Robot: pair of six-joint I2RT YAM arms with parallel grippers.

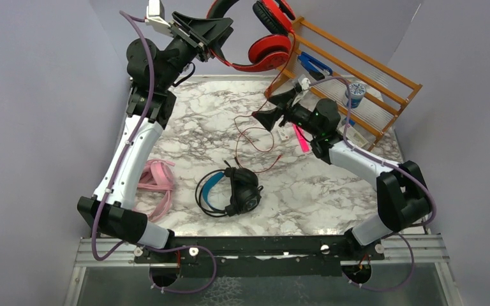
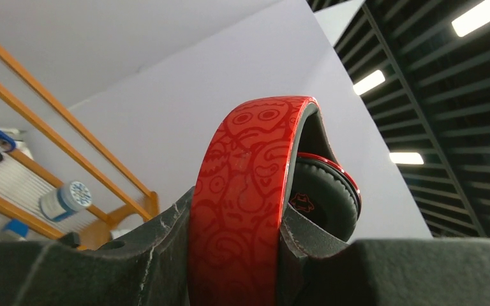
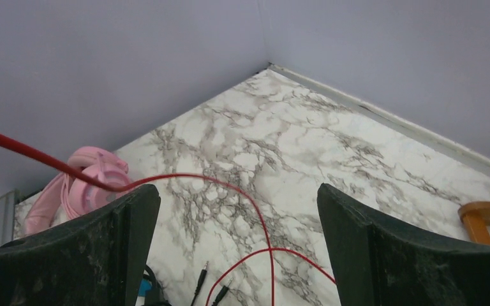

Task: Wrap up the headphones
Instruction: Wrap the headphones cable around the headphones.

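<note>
the red headphones (image 1: 261, 38) hang in the air by the far wall, their patterned headband (image 2: 242, 210) seated straight between the left jaws, which are clenched on it from both sides. the ear cups dangle beyond the tips of those jaws, toward the orange rack (image 1: 357, 70). from the cups the thin red cable (image 1: 255, 137) drops past the right jaws and lies in loose loops on the marble desk (image 1: 332, 191) just below them. in the right wrist view the cable (image 3: 185, 178) comes in from the side over one of the fingers (image 3: 102, 248) and falls through the gap between the two — whether it touches that finger cannot be told. the right jaws stand spread wide, released, gripping nothing. the black headphones with the blue band (image 1: 233, 191) lie flat on the desk below the right jaws and nearer the arm bases, apart from them. the pink headphones (image 1: 156, 182) lie beside the left arm (image 1: 134, 146), far under the left jaws. for room: the left jaws sit close to the back wall but well away from the left side wall, and the rack stands just behind the right jaws — ahead of them the marble runs on to the corner where the two walls meet.
</note>
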